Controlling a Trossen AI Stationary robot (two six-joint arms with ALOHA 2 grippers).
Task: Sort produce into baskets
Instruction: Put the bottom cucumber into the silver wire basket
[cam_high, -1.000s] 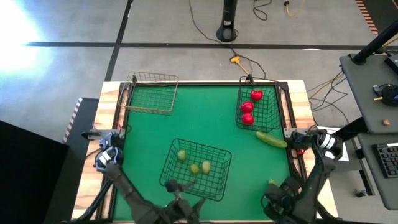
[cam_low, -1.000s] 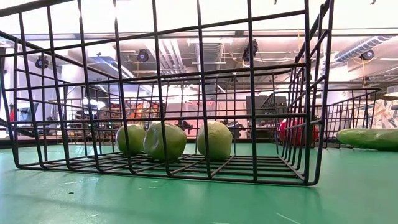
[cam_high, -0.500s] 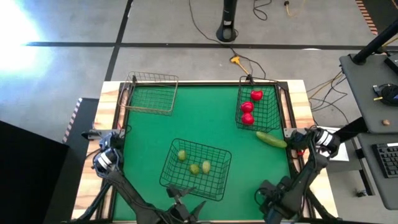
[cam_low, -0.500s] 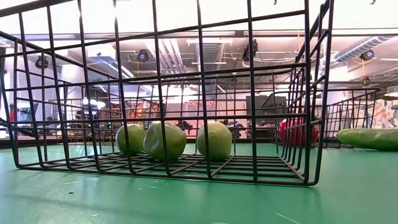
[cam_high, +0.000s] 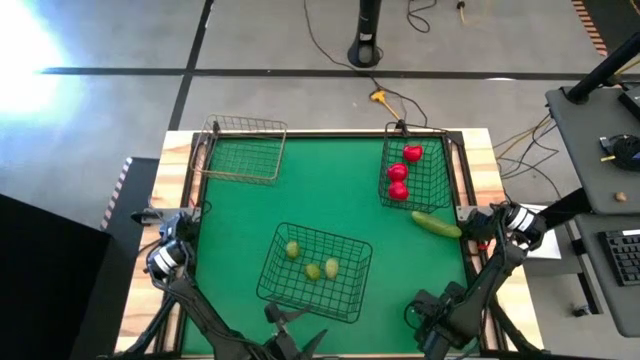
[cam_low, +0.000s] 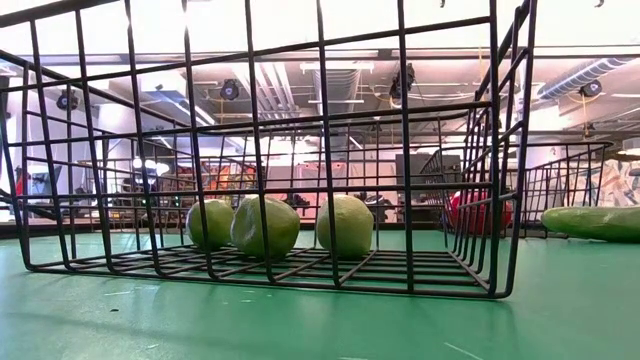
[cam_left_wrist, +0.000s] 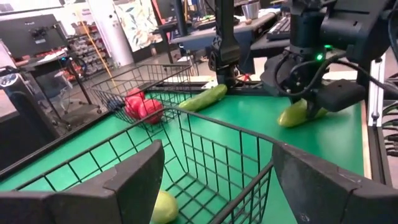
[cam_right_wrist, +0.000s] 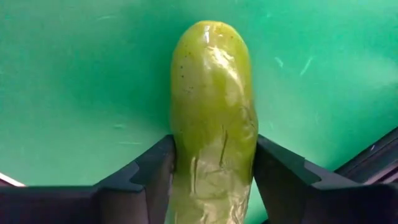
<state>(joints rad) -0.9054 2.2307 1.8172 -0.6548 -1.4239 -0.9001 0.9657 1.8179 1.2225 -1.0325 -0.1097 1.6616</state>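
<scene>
My right gripper (cam_high: 436, 318) stands near the table's near right corner, shut on a green cucumber (cam_right_wrist: 212, 118), which also shows in the left wrist view (cam_left_wrist: 300, 112). A second cucumber (cam_high: 437, 224) lies on the green table beside the far right basket (cam_high: 428, 182), which holds three red tomatoes (cam_high: 399, 172). Three limes (cam_high: 312, 263) lie in the larger near basket (cam_high: 345, 295). The far left basket (cam_high: 245, 150) holds nothing. My left gripper (cam_high: 295, 328) is open and empty at the near edge, just outside the larger basket's near wall (cam_left_wrist: 205, 134). My right gripper pinches the cucumber's two long sides (cam_right_wrist: 186, 168) between its two fingers (cam_right_wrist: 146, 177). The fingers point down from above and lie across the cucumber. One rounded end (cam_right_wrist: 211, 37) sticks out past them. It sits low over the table; whether it is clear I cannot tell.
The larger basket stands just beyond my left gripper and fills most of the low view (cam_low: 300, 150). A wooden rim (cam_high: 480, 160) frames the green mat. Open green mat (cam_high: 330, 190) lies between the three baskets.
My right gripper has shifted a little toward the table's left and near edge; the cucumber end that showed beside it is now hidden under it. My left gripper has drawn back toward the near edge, away from the larger basket.
</scene>
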